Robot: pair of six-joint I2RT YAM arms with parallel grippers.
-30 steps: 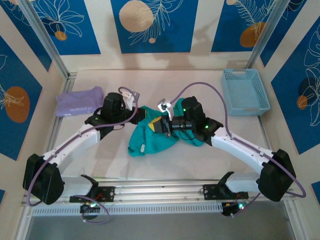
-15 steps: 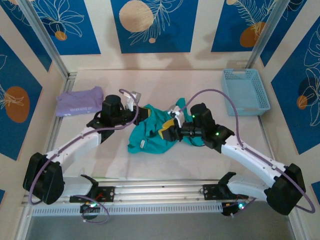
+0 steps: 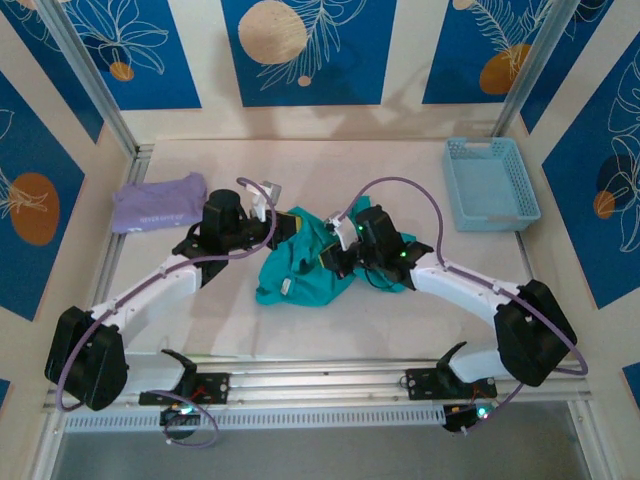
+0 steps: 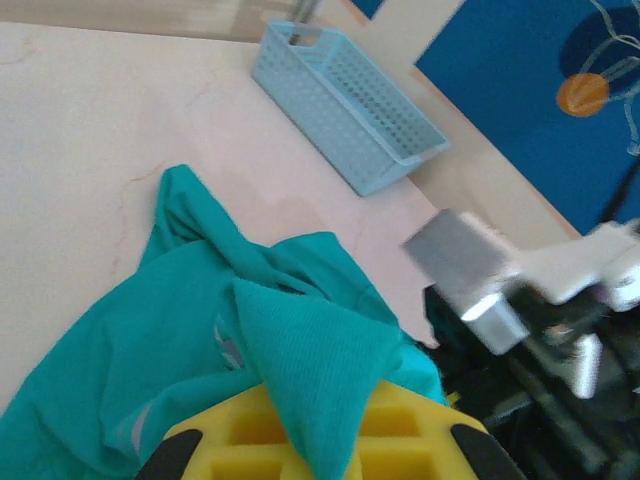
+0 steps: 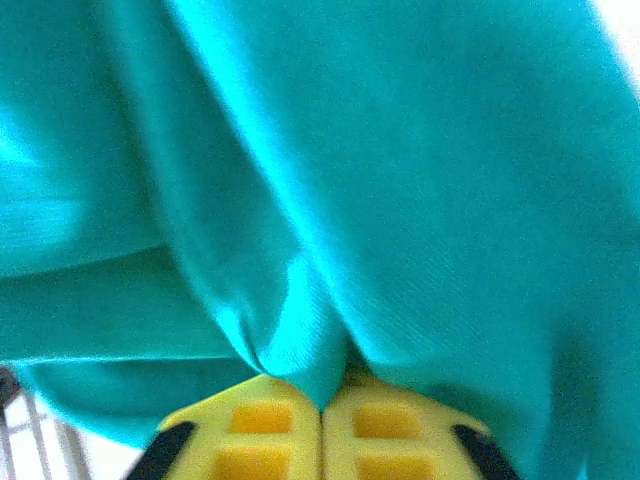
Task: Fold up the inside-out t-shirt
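Observation:
The inside-out t-shirt (image 3: 300,270) is a crumpled teal heap in the middle of the table. My left gripper (image 3: 283,228) is at its upper left edge. In the left wrist view that gripper (image 4: 320,440) is shut on a raised triangular fold of the t-shirt (image 4: 180,340), which comes up between the yellow pads (image 4: 250,425). My right gripper (image 3: 331,257) is at the heap's right side. Its yellow pads (image 5: 265,425) are pressed together with a pinch of teal cloth (image 5: 400,180) caught at the tips of the right gripper (image 5: 322,400).
A lavender plastic package lies at the far left behind the left arm. A light blue basket (image 3: 490,183) stands at the back right, also seen as the basket (image 4: 345,105) beyond the t-shirt. The right arm's wrist (image 4: 520,300) is close on the left gripper's right.
The right gripper opened, shifted slightly along the t-shirt's right side, and shut again on the cloth; its arm swung inward. The left gripper kept its hold and barely moved.

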